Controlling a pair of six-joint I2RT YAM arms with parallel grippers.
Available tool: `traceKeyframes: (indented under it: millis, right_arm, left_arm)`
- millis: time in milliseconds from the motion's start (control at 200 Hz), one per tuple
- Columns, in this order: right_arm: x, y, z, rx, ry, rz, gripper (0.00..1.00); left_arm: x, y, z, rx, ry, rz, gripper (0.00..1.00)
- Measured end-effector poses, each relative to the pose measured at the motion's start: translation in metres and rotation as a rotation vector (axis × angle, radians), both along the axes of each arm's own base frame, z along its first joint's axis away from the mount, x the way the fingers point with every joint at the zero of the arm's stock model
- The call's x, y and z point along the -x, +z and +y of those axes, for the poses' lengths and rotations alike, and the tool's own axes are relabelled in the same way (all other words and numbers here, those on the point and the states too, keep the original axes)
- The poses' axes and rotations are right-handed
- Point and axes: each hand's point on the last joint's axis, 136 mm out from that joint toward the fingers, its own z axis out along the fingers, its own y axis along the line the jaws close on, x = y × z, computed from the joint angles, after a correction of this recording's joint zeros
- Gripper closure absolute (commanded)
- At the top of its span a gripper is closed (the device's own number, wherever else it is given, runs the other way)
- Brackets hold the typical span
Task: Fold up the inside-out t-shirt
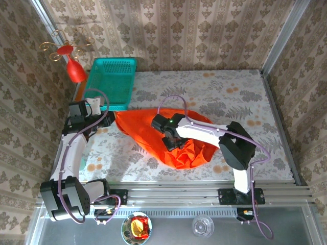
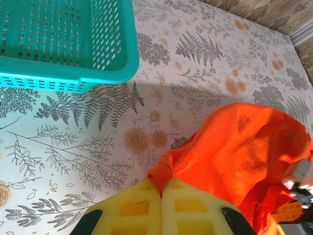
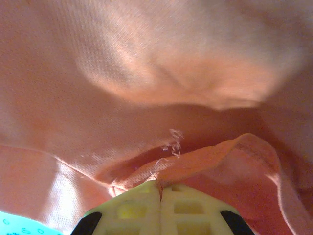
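The left tool (image 2: 161, 185) has its yellow fingers pressed together, pinching a bunched corner of the t-shirt (image 2: 244, 142). From that corner the orange-red cloth rises and spreads away to the right over the flowered table (image 2: 205, 73). The teal basket (image 2: 58, 39) stands on the table well apart from the pinched corner, ahead and to the left.

The right tool (image 3: 160, 186) is also closed, finger against finger. A stitched hem with loose threads runs down to the line where the fingers meet, so it seems to be gripping that edge, though the cloth is so close to the lens that the hold is hard to confirm. The t-shirt (image 3: 146, 73) billows above and around it.

From above, the left tool (image 1: 109, 109) sits at the shirt's left tip, just beside the near corner of the teal basket (image 1: 112, 81). The right tool (image 1: 171, 140) is down in the middle of the garment. The t-shirt (image 1: 140, 130) lies crumpled near the centre of the table (image 1: 230, 97), stretched to a point on the left and heaped on the right. A red ornament (image 1: 76, 71) with gold wire curls stands past the basket's left side.
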Motion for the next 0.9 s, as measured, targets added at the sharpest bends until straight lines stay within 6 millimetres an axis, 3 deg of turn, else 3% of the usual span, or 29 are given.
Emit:
traceKeyframes:
  millis: [115,245,370,480,610,715,810,900]
  right_arm:
    - [-0.017,0.058,-0.01,-0.052,-0.024,-0.14,1.0]
    - [-0.048,0.164,-0.029,-0.189,-0.082,-0.379,1.0]
    - [-0.065,0.271,-0.066,-0.295,-0.15,-0.625,1.0]
    - [-0.068,0.341,-0.109,-0.311,-0.212,-0.807,1.0]
    - [-0.065,0.396,-0.153,-0.277,-0.276,-0.963,1.0]
    - [-0.052,0.419,-0.173,-0.237,-0.288,-1.041,1.0]
    - [-0.035,0.439,-0.193,-0.222,-0.304,-1.111,1.0]
    - [-0.016,0.456,-0.208,-0.244,-0.313,-1.183,1.0]
  left_arm:
    - [0.002,0.011,0.0,-0.003,0.0,-0.032,1.0]
    - [-0.001,0.032,0.0,-0.003,0.005,-0.078,1.0]
    - [-0.006,0.064,0.004,-0.006,0.018,-0.145,1.0]
    - [-0.011,0.105,0.013,-0.007,0.044,-0.23,1.0]
    - [-0.012,0.17,0.011,0.02,0.018,-0.355,1.0]
    - [-0.006,0.217,0.0,0.057,-0.043,-0.449,1.0]
    - [0.005,0.237,-0.013,0.116,-0.12,-0.486,1.0]
    - [0.013,0.238,-0.027,0.191,-0.199,-0.479,1.0]
